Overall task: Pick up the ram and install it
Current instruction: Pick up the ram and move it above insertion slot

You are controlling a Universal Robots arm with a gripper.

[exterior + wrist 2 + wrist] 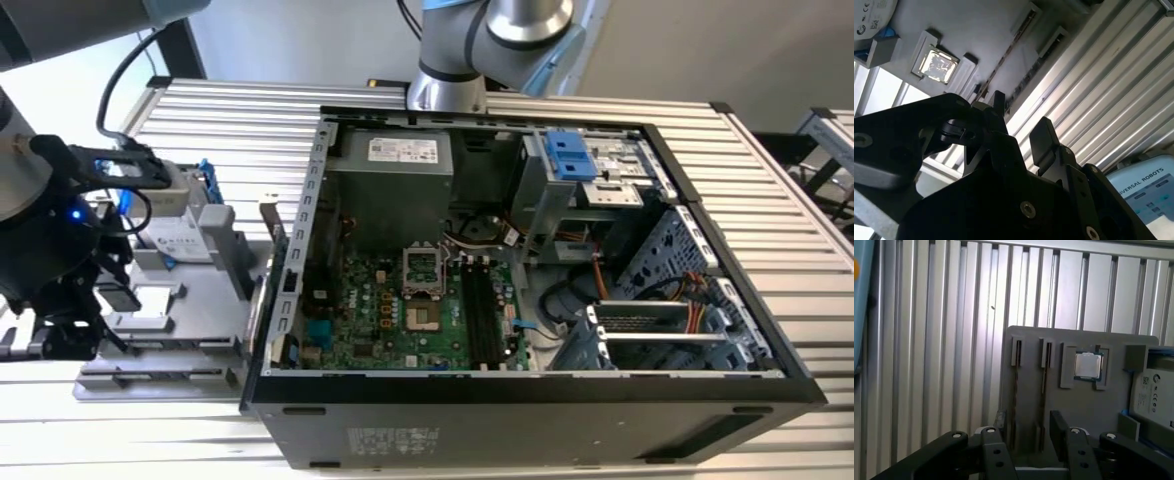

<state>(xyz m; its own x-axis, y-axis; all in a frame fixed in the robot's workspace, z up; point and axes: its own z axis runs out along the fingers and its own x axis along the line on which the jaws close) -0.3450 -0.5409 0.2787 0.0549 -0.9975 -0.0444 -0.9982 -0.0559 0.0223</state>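
You have nothing done yet, as far as it shows. The ram (1015, 400) stands on edge in a slot of the grey tray (1074, 340), with a second strip (1044, 400) of the same kind just beside it. Your gripper (1029, 427) hangs close over that end of the tray, its fingers (1056, 425) spread wide and holding nothing. Both strips line up with the gap between the fingers, and I cannot tell which one you are set on. Lifting and installing are both left; in the exterior view the memory slots (486, 310) on the board look empty.

On the ram's outer side the tray ends and bare ribbed worktop (944, 340) runs on, so that side is free. Beyond the second strip sit the chip (1086, 365) and the hard drive (1154, 395), near but apart. The computer case (534, 410) stands just beside the tray. Its walls rise around the board, and cables (587, 300) crowd the slots on the exterior view's right.
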